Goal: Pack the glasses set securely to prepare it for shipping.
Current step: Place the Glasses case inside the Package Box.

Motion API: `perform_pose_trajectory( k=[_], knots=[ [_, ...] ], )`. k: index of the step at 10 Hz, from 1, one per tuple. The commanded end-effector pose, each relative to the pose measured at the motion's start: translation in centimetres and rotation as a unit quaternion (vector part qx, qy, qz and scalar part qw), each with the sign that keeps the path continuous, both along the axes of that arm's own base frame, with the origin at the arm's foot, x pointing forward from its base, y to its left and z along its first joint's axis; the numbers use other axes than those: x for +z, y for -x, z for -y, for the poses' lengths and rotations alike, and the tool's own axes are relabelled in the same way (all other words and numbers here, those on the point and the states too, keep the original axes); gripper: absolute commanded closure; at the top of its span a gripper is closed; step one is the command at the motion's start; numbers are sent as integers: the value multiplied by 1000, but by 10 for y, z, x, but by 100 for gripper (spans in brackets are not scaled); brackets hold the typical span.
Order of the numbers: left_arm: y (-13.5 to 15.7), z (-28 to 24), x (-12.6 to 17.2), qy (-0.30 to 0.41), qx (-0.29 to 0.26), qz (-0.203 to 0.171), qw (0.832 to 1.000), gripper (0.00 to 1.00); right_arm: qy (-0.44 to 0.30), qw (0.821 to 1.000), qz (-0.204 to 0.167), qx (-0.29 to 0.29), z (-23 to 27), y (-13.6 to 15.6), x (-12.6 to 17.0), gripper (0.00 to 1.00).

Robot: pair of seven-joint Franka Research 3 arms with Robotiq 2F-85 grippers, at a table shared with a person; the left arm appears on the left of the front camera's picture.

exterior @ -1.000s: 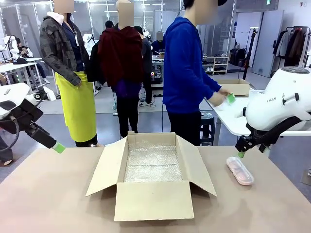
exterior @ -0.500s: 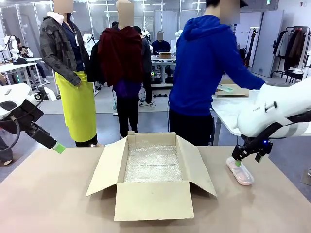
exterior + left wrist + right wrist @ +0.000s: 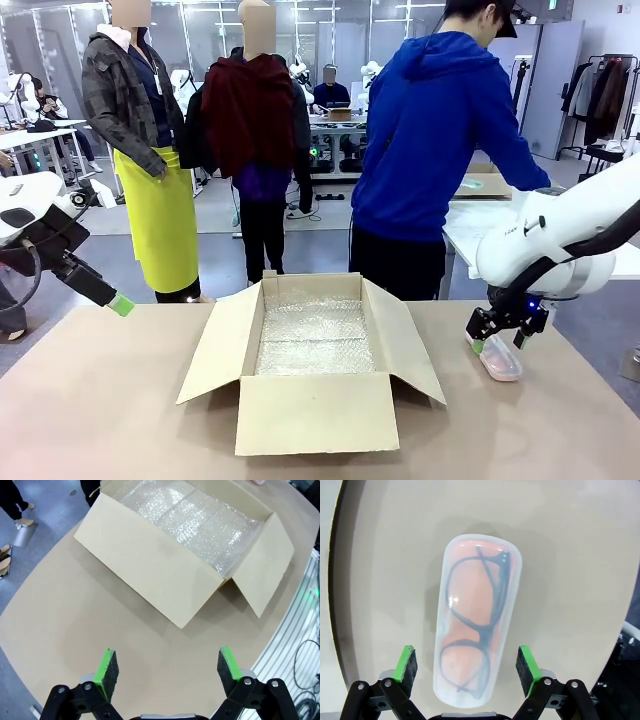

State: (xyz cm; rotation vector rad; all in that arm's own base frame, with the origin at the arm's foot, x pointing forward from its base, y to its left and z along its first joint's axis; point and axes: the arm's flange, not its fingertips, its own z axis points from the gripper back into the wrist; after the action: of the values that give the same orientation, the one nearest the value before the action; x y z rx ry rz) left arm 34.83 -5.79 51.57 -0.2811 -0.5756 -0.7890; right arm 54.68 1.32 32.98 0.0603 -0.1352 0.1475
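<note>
Down at the right tool (image 3: 466,655): pads spread wide, straddling one end of the pink case (image 3: 475,605), no contact. Lying flat on the bench (image 3: 570,555), right of the open box (image 3: 315,410). From the wrist, dark glasses (image 3: 475,625) plainly inside; from the front, just a pale oblong. Over at the left tool (image 3: 162,662): likewise apart, holding nothing, raised above bare bench.

Tan tabletop (image 3: 100,400) has an open cardboard box (image 3: 315,412) lined with bubble wrap (image 3: 315,340) dead center, plus a pink glasses case (image 3: 503,362) lying flat at 3 o'clock.
</note>
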Motion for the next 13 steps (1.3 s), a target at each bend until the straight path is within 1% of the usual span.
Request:
perform_pose_trajectory(
  k=[1,3,4,5,6,7,8,9,10,11,12,13],
  knots=[
    [0,-1,1,4,-2,3,1000,0,-15,1000,-9,11,-1,-9,-11,0],
    [0,-1,1,4,-2,3,1000,0,-9,1000,-19,11,-4,-12,-17,0],
    [0,-1,1,4,-2,3,1000,0,-7,1000,-19,9,-3,-12,-18,12],
    [0,-1,1,4,-2,3,1000,0,-6,1000,-17,7,-2,-12,-17,20],
    [0,-1,1,4,-2,3,1000,0,-4,1000,-17,7,-2,-11,-14,32],
    [0,-1,1,4,-2,3,1000,0,-2,1000,-19,7,-2,-11,-12,39],
    [0,-1,1,4,-2,3,1000,0,0,1000,-22,5,-2,-11,-11,51],
    [0,-1,1,4,-2,3,1000,0,2,1000,-20,5,-2,-11,-6,59],
    [0,-1,1,4,-2,3,1000,0,3,1000,-19,10,-2,-9,7,69],
    [0,-1,1,4,-2,3,1000,0,11,1000,-16,18,-4,-3,25,69],
    [0,-1,1,4,-2,3,1000,0,27,999,-9,36,-9,6,48,69],
    [0,-1,1,4,-2,3,1000,0,26,999,3,48,-11,15,73,69]
  ],
)
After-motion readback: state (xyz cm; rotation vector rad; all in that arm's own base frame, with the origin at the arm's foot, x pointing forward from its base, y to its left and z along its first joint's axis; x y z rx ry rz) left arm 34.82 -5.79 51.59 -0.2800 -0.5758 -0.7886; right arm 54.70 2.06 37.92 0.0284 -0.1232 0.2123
